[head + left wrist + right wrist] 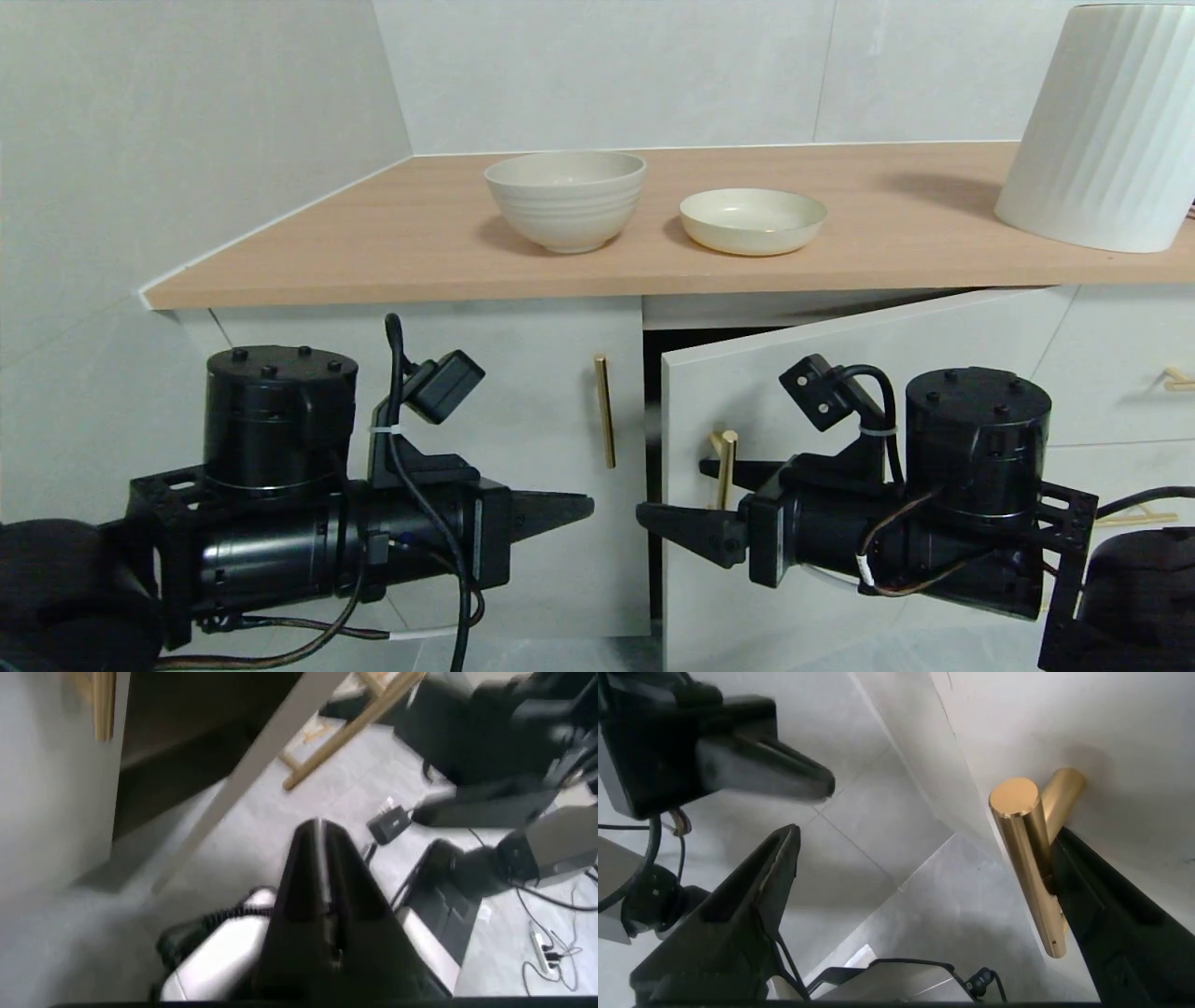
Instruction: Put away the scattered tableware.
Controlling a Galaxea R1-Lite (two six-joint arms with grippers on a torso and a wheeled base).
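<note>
We see the counter [373,252] under bright, even light that comes from its right end: the bowl [565,201], the dish [752,220] and the white cylinder [1102,131] on it each throw a soft shadow leftward. Below the counter, the gap behind the open door [822,355] is dark. There the brass handle [1032,859] glints and casts a faint shadow on the door, and a pale streak of glare runs along the left gripper [318,831].

Glossy ceramic bowl [565,201], matt wooden counter [420,243], polished brass-coloured handle [1029,863].

bowl [566,201]: 1 | dish [752,220]: 1 | ribbed container [1102,131]: 1 | cabinet doors [504,392]: 2 | gold handles [605,411]: perhaps 4
</note>
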